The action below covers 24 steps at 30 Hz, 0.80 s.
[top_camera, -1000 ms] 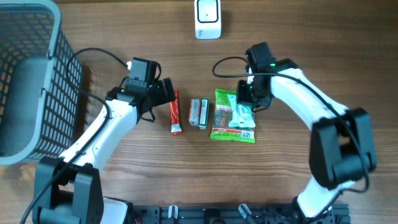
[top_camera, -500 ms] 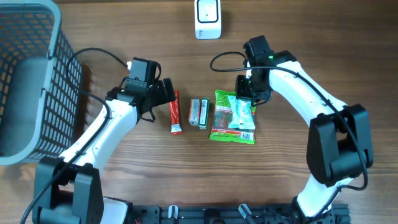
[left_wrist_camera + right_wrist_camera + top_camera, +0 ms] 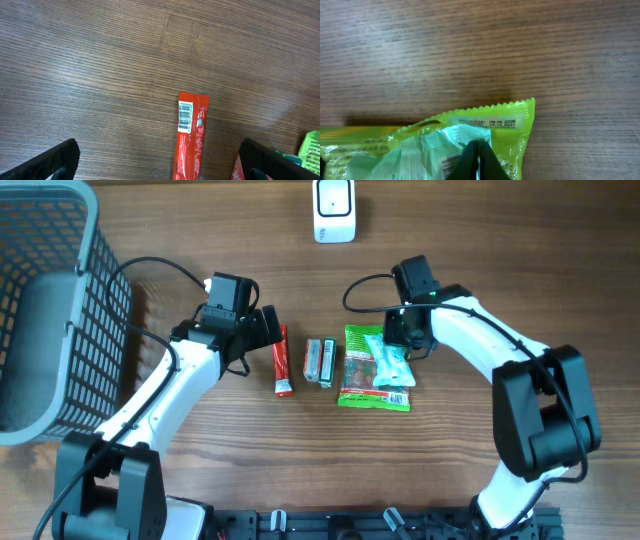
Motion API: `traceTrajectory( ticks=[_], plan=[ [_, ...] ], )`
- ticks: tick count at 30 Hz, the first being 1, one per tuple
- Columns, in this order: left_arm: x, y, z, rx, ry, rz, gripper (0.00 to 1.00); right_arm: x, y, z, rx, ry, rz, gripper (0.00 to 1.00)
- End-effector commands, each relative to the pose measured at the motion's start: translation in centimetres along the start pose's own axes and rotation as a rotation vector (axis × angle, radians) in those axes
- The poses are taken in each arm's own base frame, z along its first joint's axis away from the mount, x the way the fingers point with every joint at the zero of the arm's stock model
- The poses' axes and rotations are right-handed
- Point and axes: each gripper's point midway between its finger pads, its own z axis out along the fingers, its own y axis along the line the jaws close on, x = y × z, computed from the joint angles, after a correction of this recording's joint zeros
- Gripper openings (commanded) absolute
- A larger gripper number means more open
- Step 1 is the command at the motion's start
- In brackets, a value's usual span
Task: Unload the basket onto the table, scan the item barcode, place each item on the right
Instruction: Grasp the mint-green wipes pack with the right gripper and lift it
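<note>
Green packet (image 3: 375, 368) lies flat on the table (image 3: 480, 240), below the scanner (image 3: 333, 210). Right pincer (image 3: 477, 160) is clenched, tips on the packet's scanner-side end; whether film is pinched cannot be told. Left pincer (image 3: 265, 330) is released. Step in hand: grasping. Next, lift and present the barcode to the scanner.

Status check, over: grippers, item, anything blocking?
Left gripper open above red stick pack. Right gripper shut, tips at far edge of green packet, flat on table. Nothing between packet and white scanner.

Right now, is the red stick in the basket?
No, the red stick lies on the table, well outside the basket.
</note>
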Motion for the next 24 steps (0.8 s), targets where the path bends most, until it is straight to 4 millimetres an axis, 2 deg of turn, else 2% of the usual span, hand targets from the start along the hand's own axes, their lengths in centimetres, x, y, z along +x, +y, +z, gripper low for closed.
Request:
traceTrajectory(
  ticks=[1, 2, 4, 7, 10, 13, 17, 19, 22, 24],
  plan=[
    [-0.5, 0.3, -0.4, -0.007, -0.021, -0.005, 1.0, -3.8, 1.6, -6.4, -0.055, -0.137, -0.005, 0.09],
    [-0.5, 0.3, -0.4, -0.007, -0.021, -0.005, 1.0, -3.7, 1.8, -8.3, -0.074, -0.144, -0.008, 0.11],
    [-0.5, 0.3, -0.4, -0.007, -0.021, -0.005, 1.0, -2.4, 2.2, -10.3, -0.119, -0.122, -0.016, 0.11],
    [-0.5, 0.3, -0.4, -0.007, -0.021, -0.005, 1.0, 1.1, 1.8, -11.0, -0.124, 0.003, 0.001, 0.1],
    [-0.5, 0.3, -0.4, -0.007, -0.021, -0.005, 1.0, 4.3, 1.5, -9.5, -0.108, 0.118, -0.005, 0.09],
    [-0.5, 0.3, -0.4, -0.007, -0.021, -0.005, 1.0, 6.2, 1.3, -7.6, -0.096, 0.153, -0.02, 0.09],
    [-0.5, 0.3, -0.4, -0.007, -0.021, -0.005, 1.0, 8.5, 0.6, -3.6, -0.095, 0.148, -0.011, 0.09],
    [-0.5, 0.3, -0.4, -0.007, -0.021, -0.005, 1.0, 9.5, -0.7, -1.8, -0.051, 0.133, 0.041, 0.09],
    [-0.5, 0.3, -0.4, -0.007, -0.021, -0.005, 1.0, 10.2, -2.7, -1.3, 0.043, 0.126, 0.047, 0.09],
    [-0.5, 0.3, -0.4, -0.007, -0.021, -0.005, 1.0, 8.7, -2.1, -2.8, 0.028, 0.101, -0.016, 0.12]
  ],
)
